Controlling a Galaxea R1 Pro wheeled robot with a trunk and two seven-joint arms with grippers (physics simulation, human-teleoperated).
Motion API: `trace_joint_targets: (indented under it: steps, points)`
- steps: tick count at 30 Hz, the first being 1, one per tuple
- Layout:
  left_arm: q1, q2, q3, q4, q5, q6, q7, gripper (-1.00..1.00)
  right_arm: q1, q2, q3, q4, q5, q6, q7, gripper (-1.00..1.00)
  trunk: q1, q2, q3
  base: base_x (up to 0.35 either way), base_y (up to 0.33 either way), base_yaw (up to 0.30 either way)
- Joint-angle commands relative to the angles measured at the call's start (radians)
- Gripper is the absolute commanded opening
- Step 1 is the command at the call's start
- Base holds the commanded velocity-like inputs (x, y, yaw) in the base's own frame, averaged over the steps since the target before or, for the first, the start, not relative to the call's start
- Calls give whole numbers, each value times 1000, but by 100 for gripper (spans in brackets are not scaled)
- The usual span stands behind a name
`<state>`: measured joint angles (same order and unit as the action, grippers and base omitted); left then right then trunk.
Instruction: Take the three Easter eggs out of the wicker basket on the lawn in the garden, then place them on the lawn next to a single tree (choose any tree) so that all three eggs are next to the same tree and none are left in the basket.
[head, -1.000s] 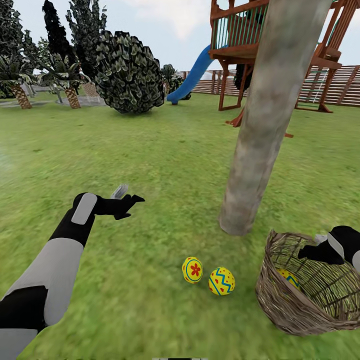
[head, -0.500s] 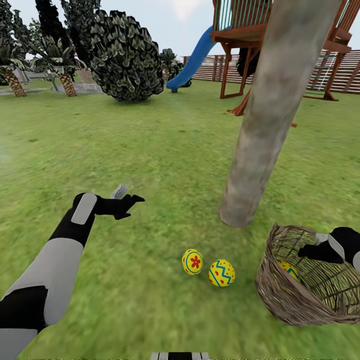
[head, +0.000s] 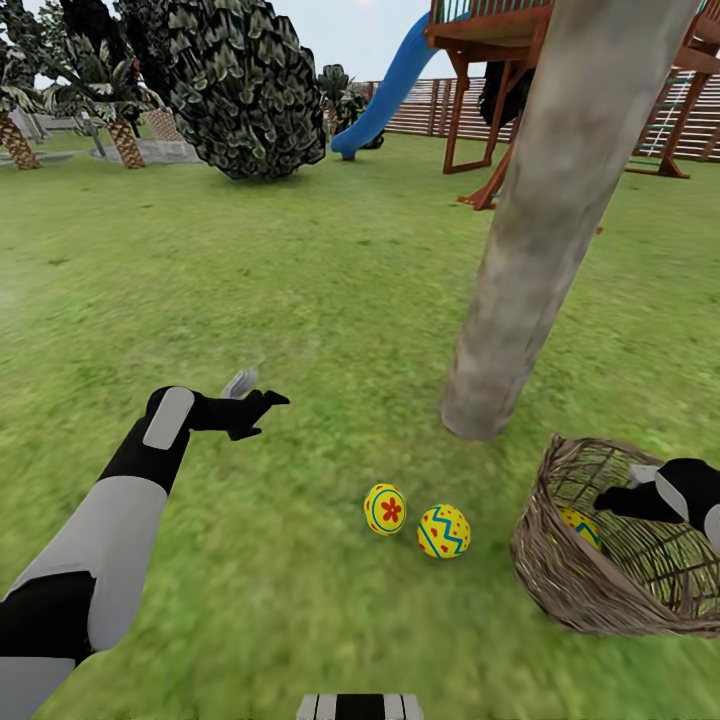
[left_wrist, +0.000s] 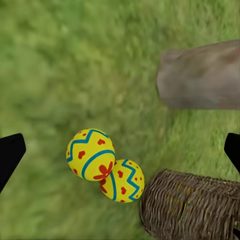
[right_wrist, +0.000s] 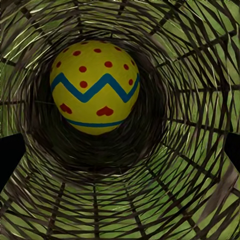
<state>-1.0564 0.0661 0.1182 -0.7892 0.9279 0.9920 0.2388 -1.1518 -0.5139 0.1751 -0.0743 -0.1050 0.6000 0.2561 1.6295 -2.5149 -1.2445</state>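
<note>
From the head camera, your right gripper (head: 612, 500) sits inside the mouth of the wicker basket (head: 560, 580), which stands upright on the lawn (head: 300, 300) beside the tree (head: 530, 270). The last egg (head: 580, 527) lies just below and ahead of the fingertips, deeper in the basket; this arm is far nearer to it than the other. Two eggs already lie on the grass near the trunk: a flowered one (head: 385, 509) and a zigzag one (head: 444, 531). Your left gripper (head: 262, 404) hangs over bare grass, well apart from them; you cannot tell its opening here.

From the left wrist camera, the dark fingertips (left_wrist: 11, 152) stand wide apart at the frame's edges, holding nothing, with the two eggs close together to the left of trunk and basket.

From the right wrist camera, the egg (right_wrist: 94, 88) lies straight ahead along the fingers, against the basket's far wall. The jaws look spread and empty, so push straight in.
</note>
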Motion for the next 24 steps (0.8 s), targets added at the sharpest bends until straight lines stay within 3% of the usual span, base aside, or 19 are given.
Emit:
trace_joint_targets:
  steps: [1, 14, 19, 24]
  points:
    - [0, 0, 1, -1, 11, 4, 10, 100, 0, 0, 9, -1, -10, 1, 2, 100, 0, 0, -1, 0, 0, 0]
    - [0, 0, 2, 5, 13, 4, 11, 100, 0, 10, 8, 3, -10, -65, 5, 100, 0, 0, -1, 0, 0, 0]
    - [0, 0, 2, 4, 12, 3, 10, 100, 0, 11, 8, 2, -9, -71, 91, 100, 0, 0, -1, 0, 0, 0]
    - [0, 0, 1, 4, 12, 4, 9, 100, 0, 11, 8, 2, -7, -77, 125, 100, 0, 0, -1, 0, 0, 0]
